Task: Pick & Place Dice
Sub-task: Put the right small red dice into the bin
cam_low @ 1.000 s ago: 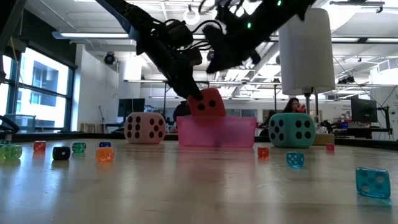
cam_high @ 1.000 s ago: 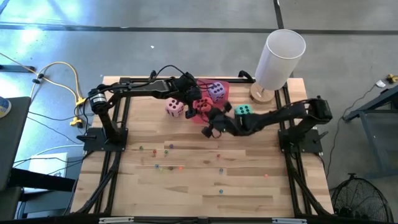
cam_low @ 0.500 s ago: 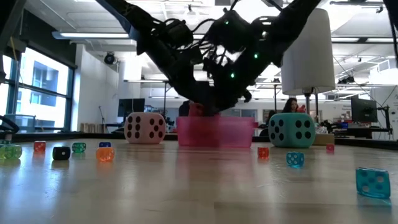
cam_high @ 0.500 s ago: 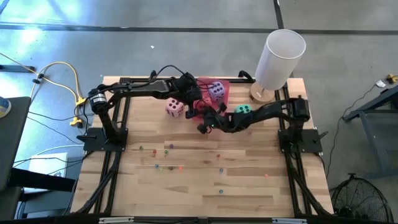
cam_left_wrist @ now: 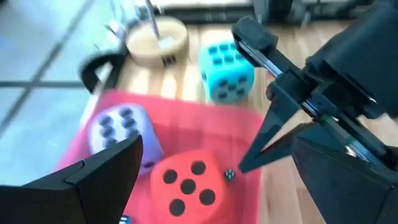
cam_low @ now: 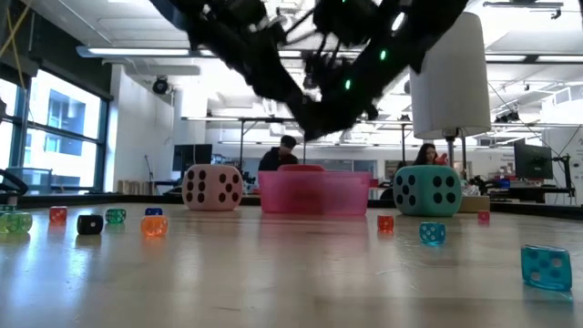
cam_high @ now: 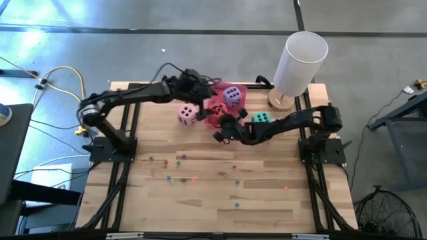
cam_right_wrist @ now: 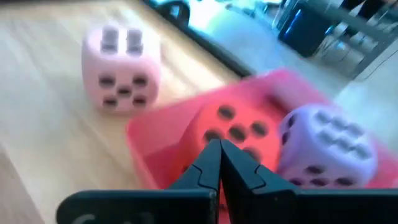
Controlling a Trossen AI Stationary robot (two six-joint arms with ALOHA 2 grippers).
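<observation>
The pink tray [cam_high: 241, 91] stands at the table's far middle. The red die [cam_left_wrist: 185, 183] and the purple die [cam_left_wrist: 118, 127] lie in it. The pink die [cam_high: 187, 115] rests on the table left of the tray, and the teal die [cam_high: 261, 118] on its right. My left gripper [cam_left_wrist: 189, 155] hangs open above the red die, one finger on each side and clear of it. My right gripper [cam_right_wrist: 219, 148] is shut just near of the tray, pointing at the red die [cam_right_wrist: 233, 130] and raised above the tray's rim in the low view.
A tall white cylinder [cam_high: 300, 57] on a wooden base stands at the back right corner. Small coloured dice [cam_high: 180, 160] lie scattered over the near half of the table, some close to the low camera [cam_low: 547, 266]. People sit in the room beyond.
The red die, which stood high at the tray's rim under my left gripper, has sunk into the tray so that only its top shows in the low view. My left gripper has risen. My right gripper has come lower and closer to the tray.
</observation>
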